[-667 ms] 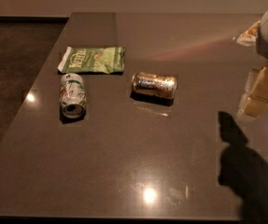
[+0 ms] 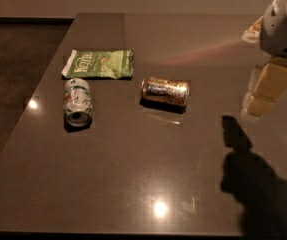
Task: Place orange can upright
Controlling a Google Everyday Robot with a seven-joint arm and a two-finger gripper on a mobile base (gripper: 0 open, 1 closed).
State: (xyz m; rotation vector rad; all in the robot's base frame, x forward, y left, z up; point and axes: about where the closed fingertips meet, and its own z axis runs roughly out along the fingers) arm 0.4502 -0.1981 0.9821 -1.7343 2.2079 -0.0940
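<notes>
The hand (image 2: 268, 88) has shifted slightly left, over the right side of the worktop (image 2: 133, 184); it is open and empty. The orange can (image 2: 165, 91) lies on its side, well apart.

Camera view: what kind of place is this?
Likely an office snack area or kitchen, though I can't be sure. A dark shiny counter holds a green chip bag, an orange can and a green-and-white can, both lying down. The robot's gripper hangs at the upper right, away from them.
</notes>
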